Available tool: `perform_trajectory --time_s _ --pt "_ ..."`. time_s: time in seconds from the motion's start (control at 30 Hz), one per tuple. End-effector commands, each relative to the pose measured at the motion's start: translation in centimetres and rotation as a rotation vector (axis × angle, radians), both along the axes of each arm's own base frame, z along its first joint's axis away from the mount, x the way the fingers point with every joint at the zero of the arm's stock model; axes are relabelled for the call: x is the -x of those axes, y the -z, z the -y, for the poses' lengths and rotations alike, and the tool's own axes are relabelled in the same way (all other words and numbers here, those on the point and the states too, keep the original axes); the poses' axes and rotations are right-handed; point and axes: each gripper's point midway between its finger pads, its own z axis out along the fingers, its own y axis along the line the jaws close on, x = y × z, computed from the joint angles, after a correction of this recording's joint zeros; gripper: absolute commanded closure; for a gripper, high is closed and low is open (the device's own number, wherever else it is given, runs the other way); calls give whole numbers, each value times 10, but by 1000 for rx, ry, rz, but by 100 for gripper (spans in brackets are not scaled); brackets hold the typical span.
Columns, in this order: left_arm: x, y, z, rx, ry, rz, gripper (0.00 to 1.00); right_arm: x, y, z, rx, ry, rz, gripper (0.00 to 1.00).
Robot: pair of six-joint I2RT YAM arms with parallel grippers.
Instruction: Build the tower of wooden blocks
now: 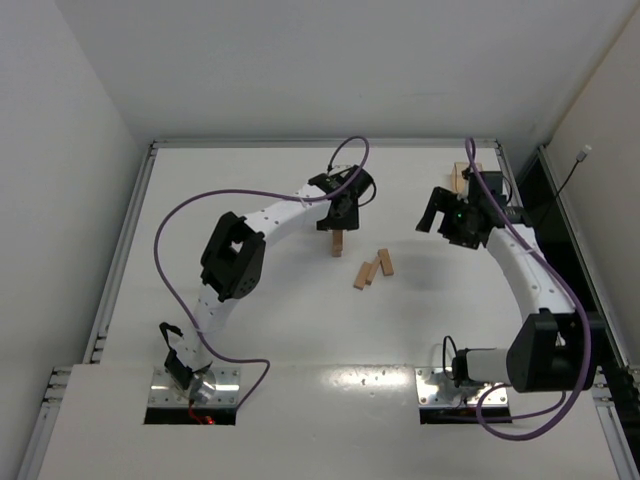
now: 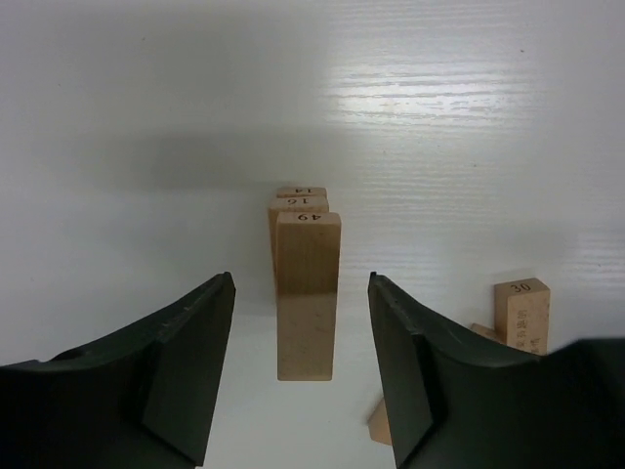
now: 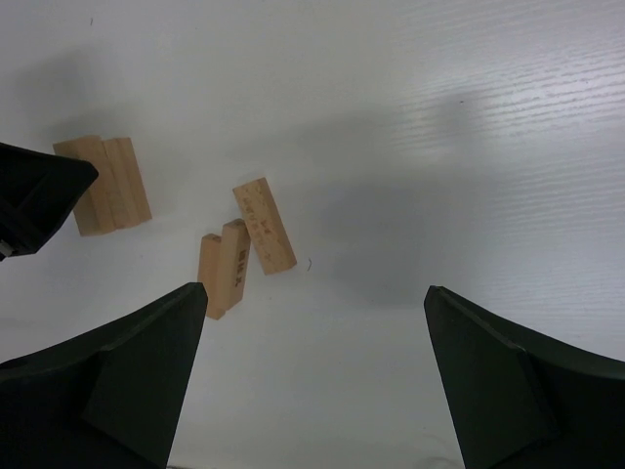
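Note:
The wood block tower (image 1: pixel 338 243) is a single low stack of three tan blocks lying one on top of another. My left gripper (image 1: pixel 340 220) (image 2: pixel 301 277) hangs just over it, open. Its jaws straddle the top block, marked 49, with a gap on each side. Three loose blocks (image 1: pixel 372 268) (image 3: pixel 244 249) lie on the table to the right of the tower. One of them, marked 30 (image 2: pixel 521 313), shows beside the left gripper's right finger. My right gripper (image 1: pixel 433 212) (image 3: pixel 314 288) hovers open to the right of the loose blocks, holding nothing.
A shallow tan tray (image 1: pixel 462 177) sits at the back right, partly behind the right arm. The white table (image 1: pixel 250 330) has a raised metal rim on three sides. Purple cables loop over both arms.

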Motion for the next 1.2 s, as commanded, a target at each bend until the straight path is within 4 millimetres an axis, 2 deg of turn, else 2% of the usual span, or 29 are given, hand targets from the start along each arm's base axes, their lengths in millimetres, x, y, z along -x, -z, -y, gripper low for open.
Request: perform_trajectory --time_s 0.0,0.2,0.27,0.3,0.37,0.43,0.47,0.57,0.6,0.63,0.67,0.7,0.73,0.8,0.87,0.9,0.93,0.97,1.0,1.03,1.07,1.1,1.13,1.17 --pt "-4 2 -7 8 -26 -6 46 -12 -8 -1 -19 4 40 9" --pt "-7 0 -3 21 -12 4 29 -14 -5 -1 -19 5 29 9" --pt "-9 -6 -2 22 12 24 27 -14 -5 -1 -12 -5 31 9" --pt "-9 -17 6 44 35 44 23 -15 -2 2 10 -13 25 6" --pt "-14 -34 9 56 68 88 17 -14 0 4 55 -43 30 2" --pt "-11 -46 14 69 101 109 9 -16 2 6 83 -77 36 0" --pt "-12 -64 15 100 100 146 7 -16 6 6 131 -129 35 0" --pt "-19 -83 -2 113 71 199 3 -17 13 15 220 -182 32 5" --pt "-20 -100 -6 146 69 218 3 -17 21 15 218 -184 8 5" --pt "-27 -108 -17 165 38 226 1 -17 24 17 230 -187 -2 5" --pt "-29 -112 -24 168 26 232 1 -20 23 13 231 -198 1 7" --pt "-30 -129 -31 191 15 266 1 -23 26 12 221 -187 -10 10" --pt "-29 -137 -32 186 31 281 1 -25 27 10 221 -181 -16 12" --pt "-33 -144 -48 159 26 303 1 -35 25 3 197 -159 -10 18" --pt "-31 -135 -62 128 37 283 3 -44 30 -8 184 -168 -25 21" --pt "-31 -128 -68 111 36 269 6 -46 32 -12 176 -167 -32 29" --pt "-27 -113 -72 107 42 230 9 -51 34 -13 176 -166 -31 32" --pt "-28 -105 -81 113 33 202 19 -57 32 -19 169 -170 -25 34" --pt "-29 -105 -83 124 51 203 26 -61 40 -24 167 -166 -49 42" --pt "-28 -101 -84 142 61 183 32 -66 42 -25 161 -158 -55 45" --pt "-30 -93 -85 147 74 165 45 -76 36 -33 156 -164 -36 48" --pt "-34 -88 -92 154 72 150 50 -80 37 -45 140 -167 -39 49" --pt "-33 -82 -89 179 86 124 54 -84 47 -52 134 -171 -64 50" --pt "-34 -74 -89 191 92 99 54 -91 44 -58 132 -165 -58 52"
